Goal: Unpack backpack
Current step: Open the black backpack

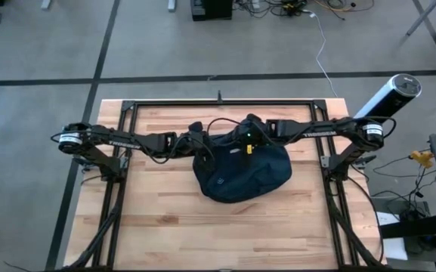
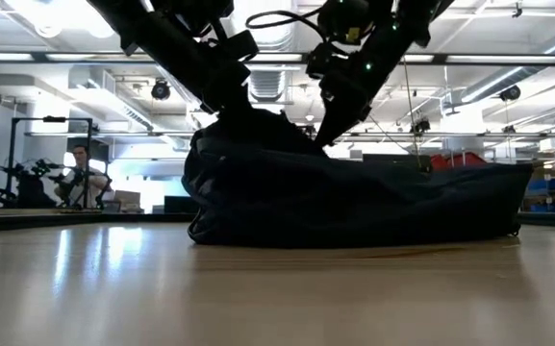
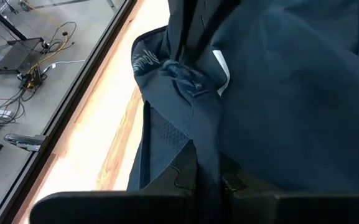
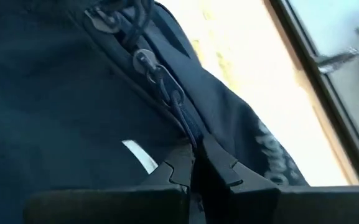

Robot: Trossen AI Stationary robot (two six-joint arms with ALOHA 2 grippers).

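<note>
The dark navy backpack (image 1: 240, 175) lies on its side in the middle of the wooden table, with its small white logo (image 1: 221, 180) facing up. In the low view the backpack (image 2: 373, 204) rests on the tabletop and its top is pulled up into a peak. My left gripper (image 1: 199, 145) is at the backpack's far left top and is shut on its fabric. My right gripper (image 1: 251, 138) is at the far top middle, shut on a zipper cord. A short white strip (image 4: 140, 155) shows beside the right fingers. My left gripper (image 3: 208, 186) pinches a raised fold of the backpack's fabric (image 3: 205, 158) between its two fingers. It comes from the table's left, slanting down. The fold is lifted, and the rest of the backpack lies on the table. My right gripper (image 4: 195, 171) pinches the dark pull cord (image 4: 187, 134) of a zipper between its fingertips. The cord runs from the metal slider (image 4: 143, 60) down to the fingers. The gripper comes in from the table's right, slanting down onto the backpack's top.
A black metal frame (image 1: 218, 103) runs along the table's far edge and down both sides by the arm bases. Bare wood (image 1: 225, 234) lies on the near side of the backpack. A person (image 2: 82, 176) sits in the room behind the table.
</note>
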